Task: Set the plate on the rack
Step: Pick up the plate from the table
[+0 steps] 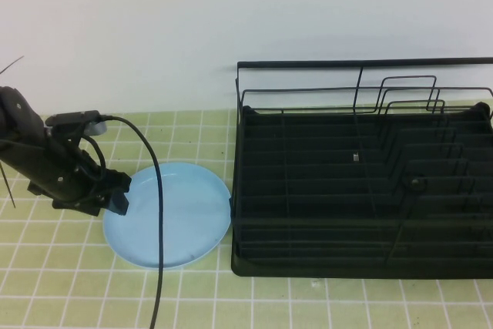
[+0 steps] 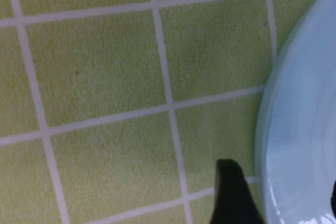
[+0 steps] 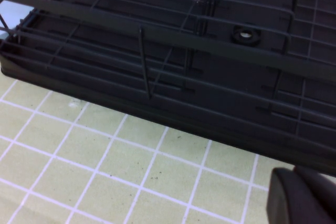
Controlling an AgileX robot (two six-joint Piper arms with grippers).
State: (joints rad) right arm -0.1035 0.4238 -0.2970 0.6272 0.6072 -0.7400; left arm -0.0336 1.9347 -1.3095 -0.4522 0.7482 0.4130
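Left gripper (image 1: 117, 194) at flat plate (image 1: 181, 217).

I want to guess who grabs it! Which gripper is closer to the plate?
Left. The left gripper is at the plate's left rim; the right gripper is beside the rack.

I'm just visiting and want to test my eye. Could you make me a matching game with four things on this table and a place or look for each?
Things:
1. plate
2. rack
3. left gripper
4. table

Descriptions:
A. black wire, standing on the right side of the table
B. green tiles with pale lines
C. light blue, lying flat to the left of the rack
D. at the plate's left rim, one finger outside the edge

The right gripper shows only in its own camera, near the rack.

Pairs: 1-C, 2-A, 3-D, 4-B
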